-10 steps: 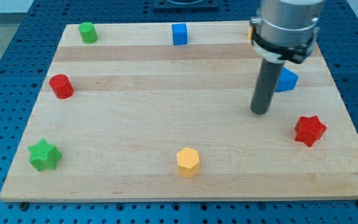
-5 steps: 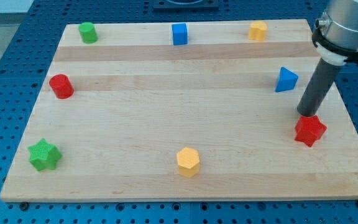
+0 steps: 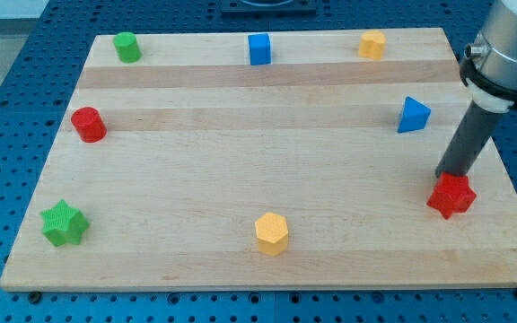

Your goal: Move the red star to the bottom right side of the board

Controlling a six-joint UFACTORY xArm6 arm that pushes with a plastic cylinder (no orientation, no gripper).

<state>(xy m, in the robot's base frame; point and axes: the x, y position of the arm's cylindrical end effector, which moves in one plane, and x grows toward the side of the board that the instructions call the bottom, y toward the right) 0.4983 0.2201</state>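
My tip [image 3: 451, 174] touches the red star's [image 3: 451, 196] top edge, near the desk's [image 3: 240, 179] bottom-right corner — the exact contact is hidden behind the star. No claw shows — only the rod, its upper part cut off by the frame.

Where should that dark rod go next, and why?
Probably a short push toward the view's bottom. My tip sits against the top edge of the red star-shaped block, which lies near the wooden board's right edge but above its bottom right corner.

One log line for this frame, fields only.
tip: touching red star's top edge | red star: bottom right of board | push: under way
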